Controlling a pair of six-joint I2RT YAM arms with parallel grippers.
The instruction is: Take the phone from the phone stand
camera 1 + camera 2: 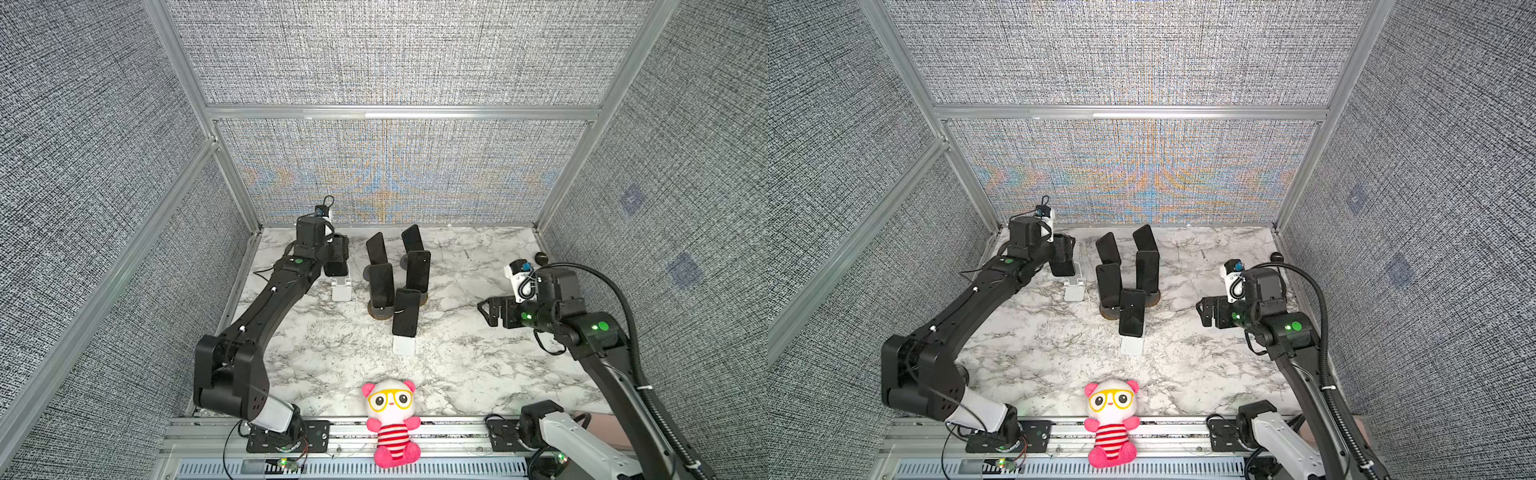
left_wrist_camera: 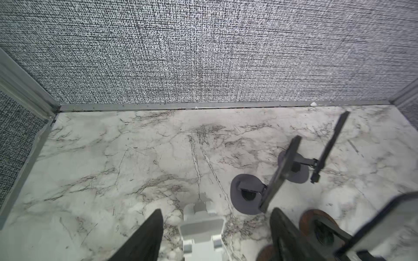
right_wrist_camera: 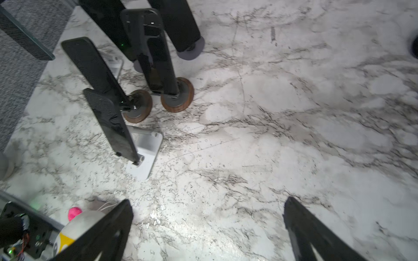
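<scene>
At the back left, my left gripper holds a black phone by its sides, just above an empty white phone stand. The same phone and stand show in both top views. In the left wrist view the fingertips flank the bare stand, the gripper is over it, and the phone is out of frame. My right gripper hovers open over bare marble at the right, nothing between its fingers.
Several other black phones stand on stands in the middle of the table: grey discs, brown discs and a white stand. A pink plush toy sits at the front edge. A dark ball lies back right.
</scene>
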